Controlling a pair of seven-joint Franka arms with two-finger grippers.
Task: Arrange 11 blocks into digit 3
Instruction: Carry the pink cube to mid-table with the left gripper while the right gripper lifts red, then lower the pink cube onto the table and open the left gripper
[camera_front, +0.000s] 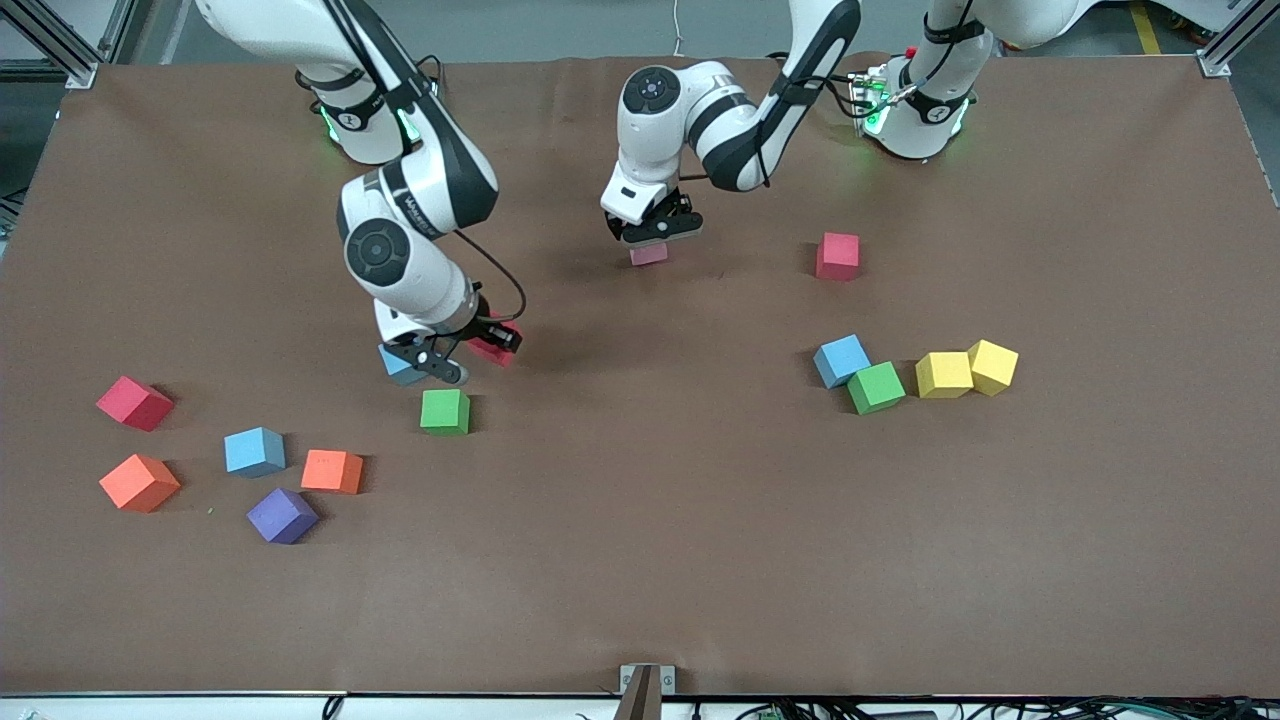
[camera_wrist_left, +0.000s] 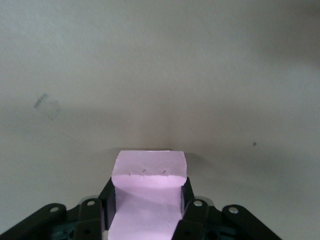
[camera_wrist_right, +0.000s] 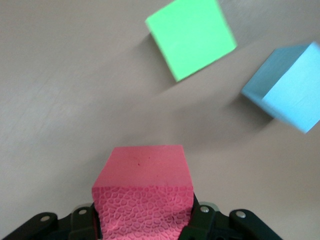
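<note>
Across front view: left gripper (camera_front: 655, 232) being held over pink block (camera_front: 649, 254), jaws shut on it near table centre; right gripper (camera_front: 470, 350) being closed on red block (camera_front: 492, 349), beside light blue block (camera_front: 398, 364) and green block (camera_front: 445, 411).

Left wrist view: pink block (camera_wrist_left: 149, 192) being pinched on opposite flat faces.

Right wrist view: red block (camera_wrist_right: 143, 192) being clamped; pitted foam judged light, soft, grippy; flat-side hold judged best.

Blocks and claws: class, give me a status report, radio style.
Left claw shut on pink block. Right claw shut on red block, beside green block. Nothing blocking.
</note>
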